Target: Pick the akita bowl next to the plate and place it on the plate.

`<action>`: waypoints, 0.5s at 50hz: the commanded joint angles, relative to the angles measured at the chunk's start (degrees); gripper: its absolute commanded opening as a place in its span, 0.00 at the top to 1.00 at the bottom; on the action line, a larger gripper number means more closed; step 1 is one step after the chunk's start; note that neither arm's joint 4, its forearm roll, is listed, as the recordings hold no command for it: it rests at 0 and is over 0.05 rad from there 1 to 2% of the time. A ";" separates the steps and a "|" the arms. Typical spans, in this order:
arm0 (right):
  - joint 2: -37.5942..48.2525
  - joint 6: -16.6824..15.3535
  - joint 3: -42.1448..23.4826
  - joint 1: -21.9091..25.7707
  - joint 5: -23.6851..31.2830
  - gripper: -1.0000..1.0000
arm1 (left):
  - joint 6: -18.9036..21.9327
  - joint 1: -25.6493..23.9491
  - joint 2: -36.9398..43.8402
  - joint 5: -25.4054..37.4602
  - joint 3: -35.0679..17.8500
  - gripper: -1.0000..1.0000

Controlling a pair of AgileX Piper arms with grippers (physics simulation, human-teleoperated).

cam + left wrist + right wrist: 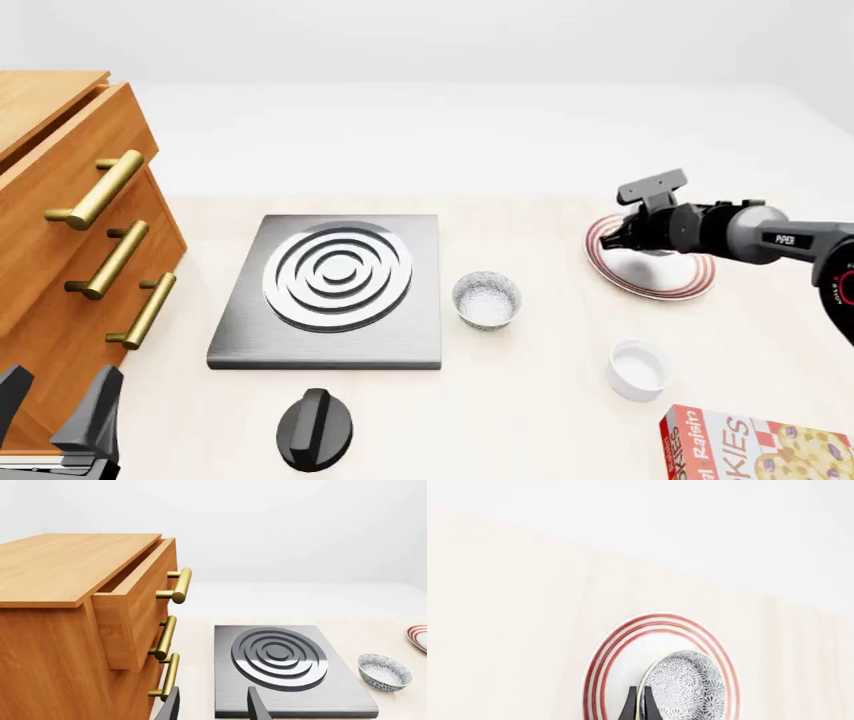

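While the right tool [639, 705] hangs over the plate [694, 284] at the far right of the surface, it has the akita bowl [687, 687] pinched by the rim, its two dark fingers [630, 707] closed to a thin gap with the bowl's wall between them. In the right wrist view the bowl sits inside the red rings, tipped up on edge so its patterned side faces the camera, and I cannot tell whether its foot is touching the plate or just above it. So the relation that matters is vertical: the bowl lies straight below the tool, already within the plate's rim, and being round it has no long axis to line up. By my reckoning what remains is to settle it level and let go. A tilted release could leave it rolling toward the rim. The right arm is the only one near; the left tool [60, 410] waits at the near left corner beside the wooden drawer cabinet [54, 230], its fingers parted with nothing between them. A second look-alike bowl [487, 299] stands just right of the stove burner [338, 272], well apart from the plate. A white ramekin [638, 369] is nearer, and a cookies box [754, 448] lies at the near right.
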 commanded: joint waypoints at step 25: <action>0.24 0.58 -0.45 -0.84 -0.63 0.00 | 0.00 0.00 0.00 0.00 0.00 0.00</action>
